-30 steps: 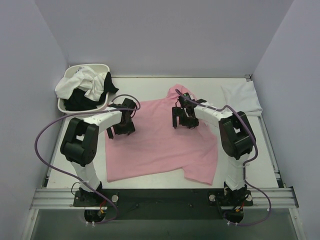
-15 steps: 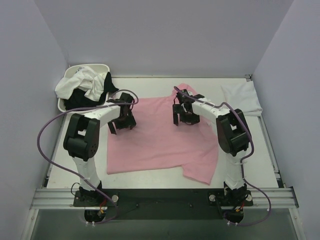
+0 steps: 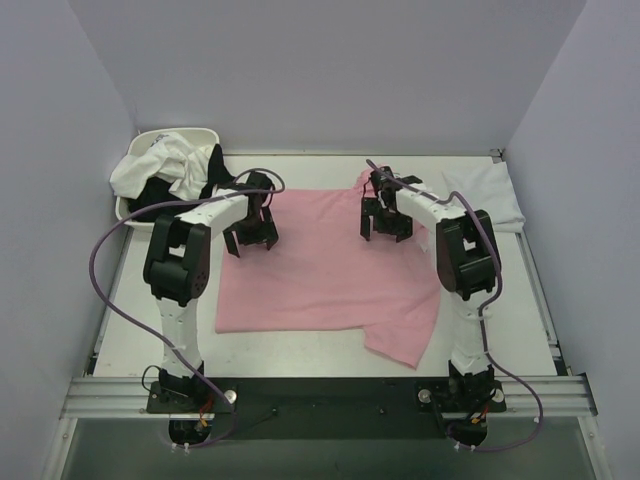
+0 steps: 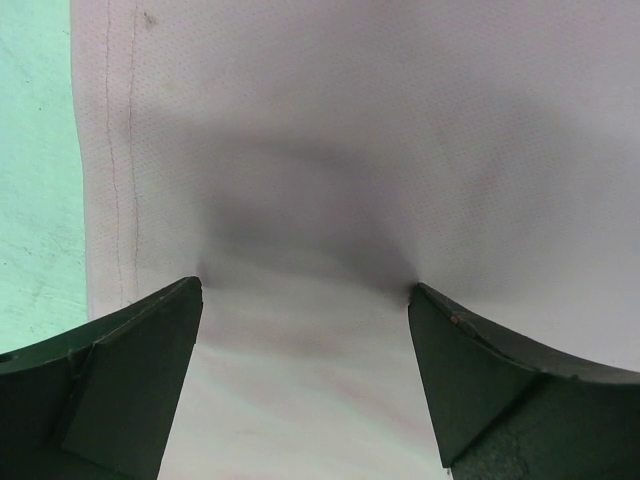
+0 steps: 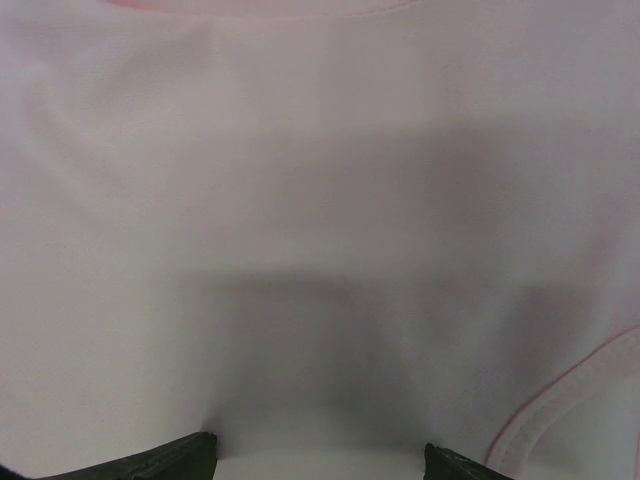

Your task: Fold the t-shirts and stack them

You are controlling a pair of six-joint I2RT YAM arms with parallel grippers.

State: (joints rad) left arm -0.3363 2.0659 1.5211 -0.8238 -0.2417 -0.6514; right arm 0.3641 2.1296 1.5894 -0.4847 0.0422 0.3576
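A light pink t-shirt lies spread flat across the middle of the table. My left gripper stands over its left far part, open. In the left wrist view the left gripper has its tips wide apart and pressed on the pink cloth, close to the stitched side hem. My right gripper stands over the shirt's right far part, also open. The right wrist view shows this gripper with its tips resting on the pink cloth, nothing between them. White t-shirts and a black one are heaped in the basin.
The white oval basin sits at the back left corner. A folded white t-shirt lies at the back right. Bare table shows left of the pink shirt's hem. Walls close in the table on three sides.
Both grippers have moved toward the far edge over the pink shirt. The far part of the shirt is still bunched by the right gripper, but its far edge now lies straighter.
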